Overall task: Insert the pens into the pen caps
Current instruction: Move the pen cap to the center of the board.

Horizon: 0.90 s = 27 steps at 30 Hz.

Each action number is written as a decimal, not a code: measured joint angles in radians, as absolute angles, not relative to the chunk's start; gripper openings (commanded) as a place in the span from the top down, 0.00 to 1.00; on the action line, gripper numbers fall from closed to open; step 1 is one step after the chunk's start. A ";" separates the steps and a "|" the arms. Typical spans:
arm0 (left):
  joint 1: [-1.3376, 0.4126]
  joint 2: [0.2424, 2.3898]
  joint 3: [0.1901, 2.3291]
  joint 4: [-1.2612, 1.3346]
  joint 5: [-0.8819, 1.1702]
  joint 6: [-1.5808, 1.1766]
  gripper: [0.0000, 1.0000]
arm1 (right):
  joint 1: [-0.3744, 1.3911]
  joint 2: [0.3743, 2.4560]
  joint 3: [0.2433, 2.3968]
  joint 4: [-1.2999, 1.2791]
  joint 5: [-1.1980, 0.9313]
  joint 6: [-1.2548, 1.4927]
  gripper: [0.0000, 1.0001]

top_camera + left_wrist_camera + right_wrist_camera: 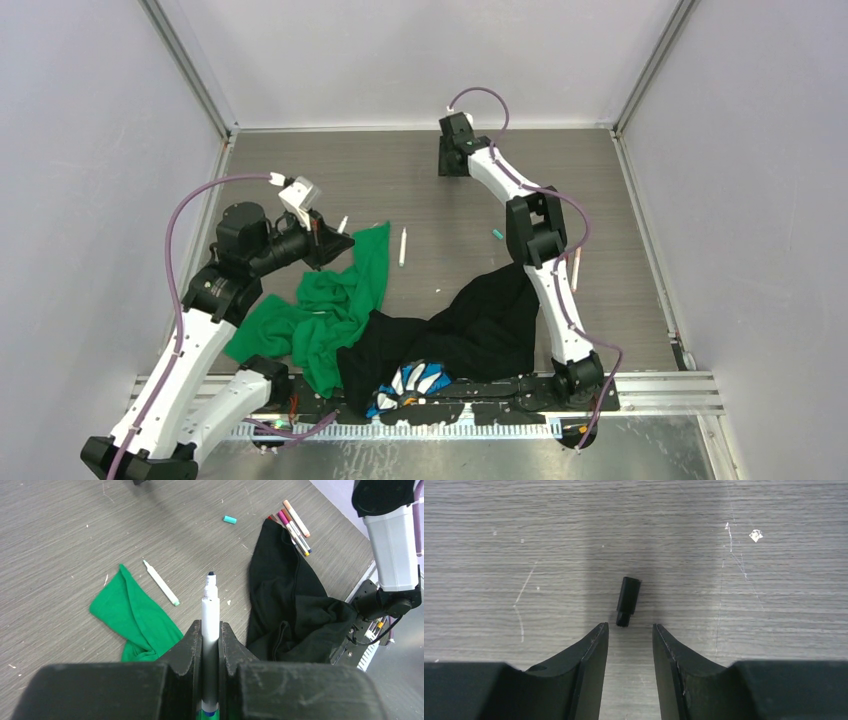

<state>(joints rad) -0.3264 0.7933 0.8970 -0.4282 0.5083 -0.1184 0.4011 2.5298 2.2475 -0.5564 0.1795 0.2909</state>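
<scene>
Well, L side first: the left gripper (211, 645) is clenched on a white pen (210, 610), its dark tip bare and pointing out ahead, above the table (300, 165). Next over, past the green cloth (335, 300), a second pen (403, 246) lies loose, apparently uncapped. Further R, toward the far edge, the right gripper (630, 630) hangs over a black cap (628, 601) w/ jaws apart and nothing between them; the cap lies just ahead of the tips. A teal cap (497, 235) sits alone nearby. Beside the black cloth (490, 320) lies a bunch of pens (295, 522); capped or not, can't tell. No joining visible yet: the cap needs grabbing, then mating w/ the held pen, then the rest.
</scene>
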 measured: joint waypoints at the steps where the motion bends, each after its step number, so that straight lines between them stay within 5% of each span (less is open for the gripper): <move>1: -0.326 0.791 0.897 -0.428 0.508 -0.118 1.00 | 0.399 2.541 2.254 -0.554 0.184 0.291 0.57; 12: -0.327 0.782 0.897 -0.428 0.509 -0.118 1.00 | 0.388 2.608 2.342 -0.523 0.210 0.291 0.59; 27: -0.331 0.782 0.897 -0.428 0.508 -0.118 1.00 | 0.377 2.656 2.392 -0.486 0.216 0.290 0.81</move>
